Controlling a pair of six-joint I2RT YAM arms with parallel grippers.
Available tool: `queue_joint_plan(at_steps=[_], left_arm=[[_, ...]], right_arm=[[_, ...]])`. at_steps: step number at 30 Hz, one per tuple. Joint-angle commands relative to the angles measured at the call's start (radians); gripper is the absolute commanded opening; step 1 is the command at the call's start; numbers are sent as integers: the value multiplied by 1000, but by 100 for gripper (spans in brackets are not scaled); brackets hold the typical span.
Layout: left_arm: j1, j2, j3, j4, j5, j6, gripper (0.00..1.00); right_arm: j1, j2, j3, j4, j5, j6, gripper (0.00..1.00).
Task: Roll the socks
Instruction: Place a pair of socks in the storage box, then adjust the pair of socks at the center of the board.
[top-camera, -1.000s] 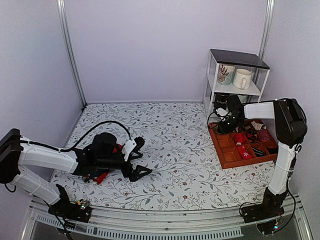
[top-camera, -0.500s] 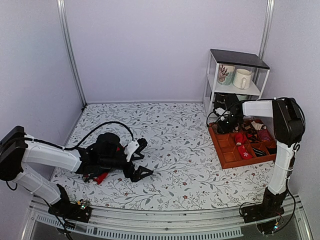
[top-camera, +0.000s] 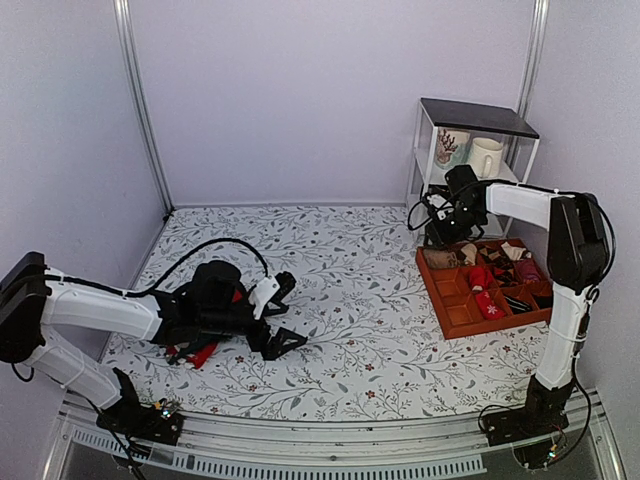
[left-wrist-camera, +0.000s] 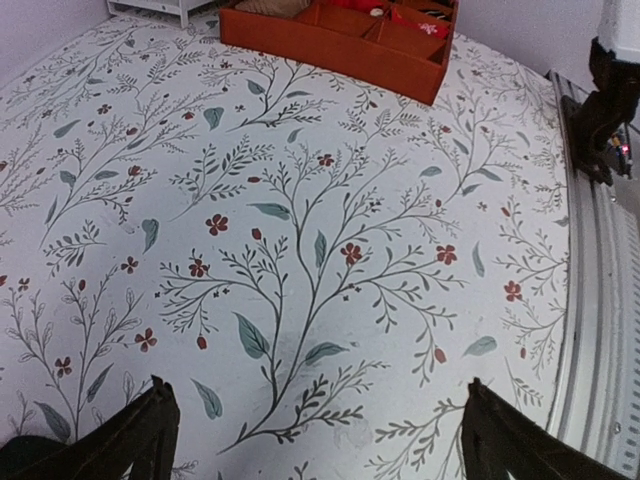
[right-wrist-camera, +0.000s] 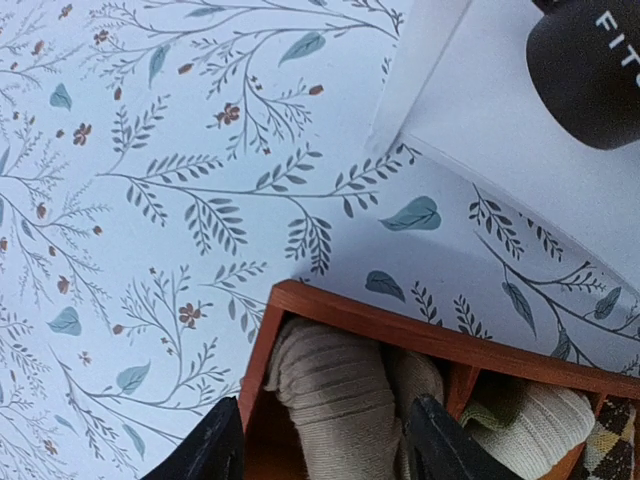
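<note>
Seemingly finished: rolled socks lying in far-left corner of tray, beneath parted, empty right fingers; left fingers wide, empty.

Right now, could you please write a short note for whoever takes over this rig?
Left gripper: open, empty, low over the floral tablecloth.
Right gripper: open, fingers either side of the tan-brown ribbed sock roll, not holding it.
The roll sits in the far-left corner compartment of the orange divided tray.
Done: socks rolled and put in the tray.
Left: probably close and reopen the right gripper at the roll once more, then lift the arm clear.
</note>
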Motion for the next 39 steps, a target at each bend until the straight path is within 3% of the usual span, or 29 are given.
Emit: queue_joint_plan(at_steps=[1,5,9,12,18,26,33,39], left_arm=[[16,-17,31,-28,-17,13,99],[16,-20,32,-31,-22,9,99],[16,-13,32,-27,-21,3,99],[17,-4,32,-27,-19,0,99],[16,6,33,-25,-20,-1,99],[17,24,37,-16,-12,-6,99],[16,24,28,-26,-20,-6,99],[17,30,37,-26,-15,-7,99]], right_arm=[[10,-38,50,-44,-49,24,59],[10,-50,47,-63,-56,16,55],[6,-61,7,-64,-44,25,27],[2,-74,-23,-69,-38,53,18],[0,-117,-89,-64,-10,79,17],[-38,-47,-162,-13,18,124,17],[-55,48,-181,2,-73,176,17],[-54,-33,-202,42,-152,177,17]])
